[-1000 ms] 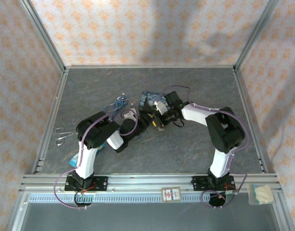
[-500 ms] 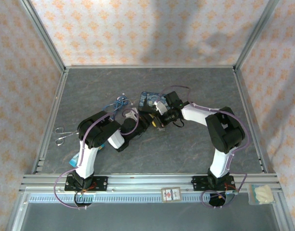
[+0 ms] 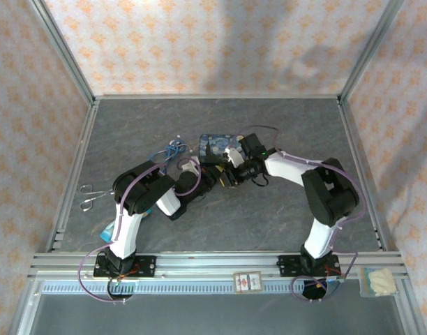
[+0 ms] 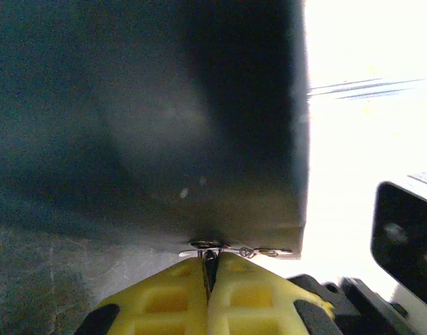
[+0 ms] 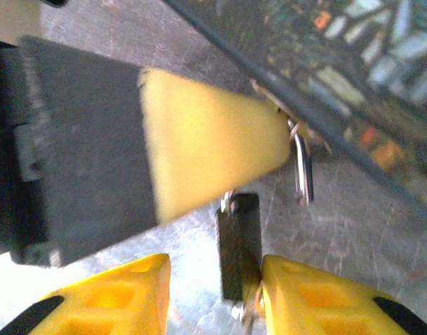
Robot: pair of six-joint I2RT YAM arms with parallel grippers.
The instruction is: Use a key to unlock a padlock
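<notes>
Looking from above, left gripper (image 3: 215,179) and right gripper (image 3: 231,174) meet mid-frame, just below the tin (image 3: 215,144). Left wrist: fingers pressed together at bottom centre, pinching the padlock's shackle beside the tin. Right wrist: fingers spread along the bottom edge; padlock (image 5: 239,241) between them, touching the right-hand one.

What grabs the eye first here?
At the scene's centre, against the dark wall of the starry painted tin, the left gripper is shut on the padlock's shackle. Right beside it, the black padlock sits between the open jaws of the right gripper.
</notes>
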